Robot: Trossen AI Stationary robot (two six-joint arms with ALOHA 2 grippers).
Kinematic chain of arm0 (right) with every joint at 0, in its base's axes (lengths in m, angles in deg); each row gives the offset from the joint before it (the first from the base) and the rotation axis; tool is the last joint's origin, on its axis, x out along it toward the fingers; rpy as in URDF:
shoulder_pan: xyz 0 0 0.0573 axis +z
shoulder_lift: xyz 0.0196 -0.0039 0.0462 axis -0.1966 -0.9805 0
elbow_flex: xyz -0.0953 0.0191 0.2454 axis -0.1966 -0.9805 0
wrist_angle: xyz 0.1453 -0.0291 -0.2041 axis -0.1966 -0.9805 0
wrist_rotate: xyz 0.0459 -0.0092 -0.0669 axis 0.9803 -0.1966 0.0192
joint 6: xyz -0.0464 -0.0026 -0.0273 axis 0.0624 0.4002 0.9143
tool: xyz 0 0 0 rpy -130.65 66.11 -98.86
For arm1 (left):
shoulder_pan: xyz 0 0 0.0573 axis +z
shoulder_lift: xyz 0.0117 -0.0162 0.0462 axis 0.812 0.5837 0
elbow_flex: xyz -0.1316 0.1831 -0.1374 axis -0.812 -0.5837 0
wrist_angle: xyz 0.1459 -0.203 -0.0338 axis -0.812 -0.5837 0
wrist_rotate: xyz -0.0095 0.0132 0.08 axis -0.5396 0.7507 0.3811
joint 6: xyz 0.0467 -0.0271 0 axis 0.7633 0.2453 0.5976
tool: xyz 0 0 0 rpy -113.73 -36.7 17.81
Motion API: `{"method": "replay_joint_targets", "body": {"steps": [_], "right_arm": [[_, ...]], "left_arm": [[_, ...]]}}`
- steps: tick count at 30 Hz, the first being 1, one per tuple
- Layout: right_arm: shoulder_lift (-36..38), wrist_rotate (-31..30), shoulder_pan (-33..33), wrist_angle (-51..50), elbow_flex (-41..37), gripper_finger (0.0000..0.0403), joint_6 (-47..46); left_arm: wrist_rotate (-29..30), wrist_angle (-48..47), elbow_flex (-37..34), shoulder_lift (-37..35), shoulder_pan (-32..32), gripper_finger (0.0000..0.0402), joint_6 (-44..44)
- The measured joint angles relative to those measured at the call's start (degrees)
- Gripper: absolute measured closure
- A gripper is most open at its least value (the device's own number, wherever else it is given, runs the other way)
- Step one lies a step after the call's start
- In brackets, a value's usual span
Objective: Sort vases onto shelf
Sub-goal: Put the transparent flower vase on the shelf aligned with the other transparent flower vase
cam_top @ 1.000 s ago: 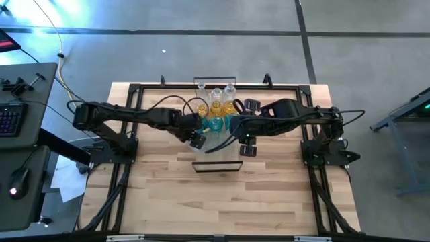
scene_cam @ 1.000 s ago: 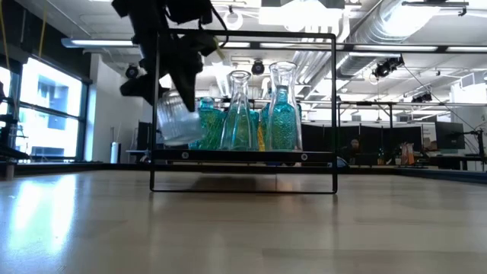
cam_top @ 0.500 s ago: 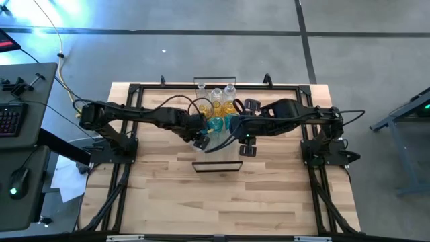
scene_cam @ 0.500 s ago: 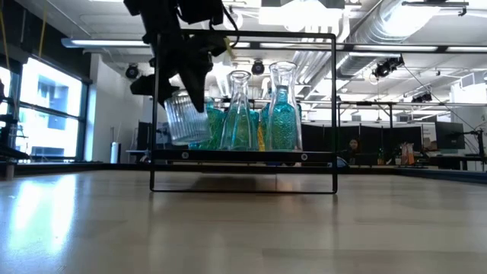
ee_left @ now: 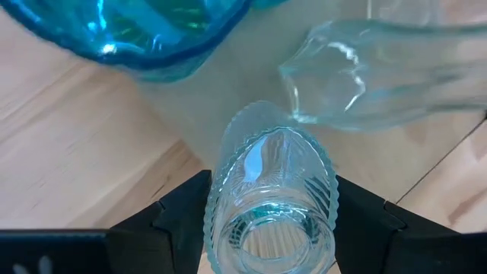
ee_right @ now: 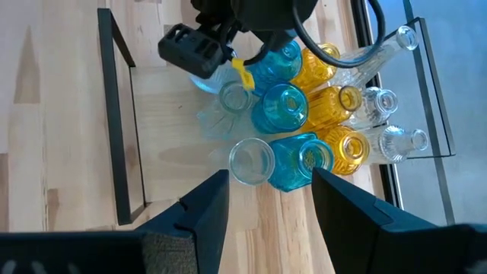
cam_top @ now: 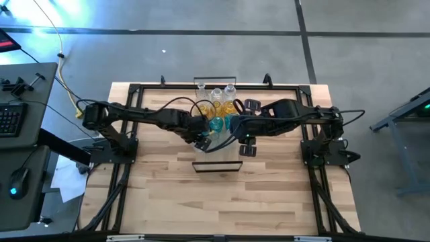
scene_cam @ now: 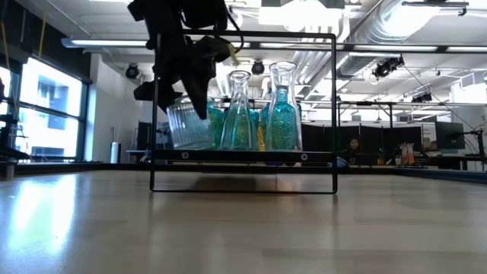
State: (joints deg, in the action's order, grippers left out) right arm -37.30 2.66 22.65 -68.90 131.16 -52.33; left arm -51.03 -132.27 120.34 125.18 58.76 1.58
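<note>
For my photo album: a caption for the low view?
Left gripper lowers a ribbed clear vase beside teal vases on the shelf.

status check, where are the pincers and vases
Left pincer shut on ribbed clear vase, at shelf. Right pincer open, hovering. Teal vases crowd the spot.

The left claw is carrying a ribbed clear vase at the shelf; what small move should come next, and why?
Probably ease it straight down and only then let go. In the low view the ribbed clear vase in the left claw hangs tilted near the shelf board, beside the teal vases, not yet clearly resting on it. The right claw hovers open nearby, holding nothing.
</note>
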Motion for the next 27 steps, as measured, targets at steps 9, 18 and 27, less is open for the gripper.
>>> {"method": "replay_joint_targets", "body": {"steps": [9, 18, 27], "right_arm": [[0.0, 0.0, 0.0, 0.0, 0.0, 0.0233, 0.0], [0.0, 0.0, 0.0, 0.0, 0.0, 0.0233, 0.0], [0.0, 0.0, 0.0, 0.0, 0.0, 0.0233, 0.0]], "left_arm": [[-0.7, 1.0, 0.0, 0.0, 0.0, 0.0169, 1.3], [-0.6, 1.1, 0.0, 0.0, 0.0, 0.0145, 2.2], [-0.5, 1.1, 0.0, 0.0, 0.0, 0.0142, 1.3]]}}
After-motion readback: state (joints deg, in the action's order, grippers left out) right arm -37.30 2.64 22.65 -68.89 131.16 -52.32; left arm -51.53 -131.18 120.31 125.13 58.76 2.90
